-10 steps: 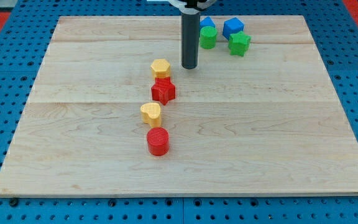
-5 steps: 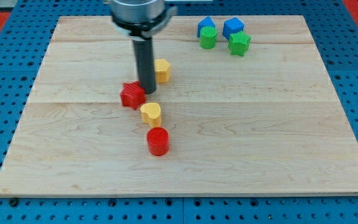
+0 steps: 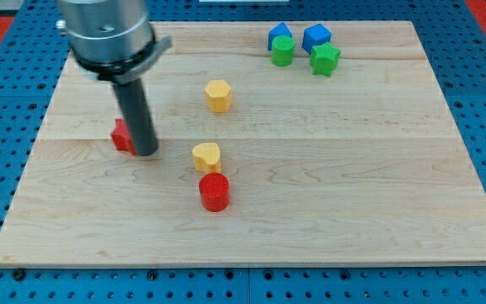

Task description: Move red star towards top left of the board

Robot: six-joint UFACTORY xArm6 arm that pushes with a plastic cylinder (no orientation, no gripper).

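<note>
The red star lies at the board's left middle, partly hidden behind my dark rod. My tip rests on the board right against the star's right side. The board's top left corner is up and to the left of the star.
A yellow hexagon sits right of the rod. A yellow heart and a red cylinder lie below it. At the top right stand two blue blocks, a green cylinder and a green star. The wooden board lies on a blue pegboard.
My rod has swept from the top middle down and left across the board. The red star has slid left with it, away from the yellow hexagon and heart.
</note>
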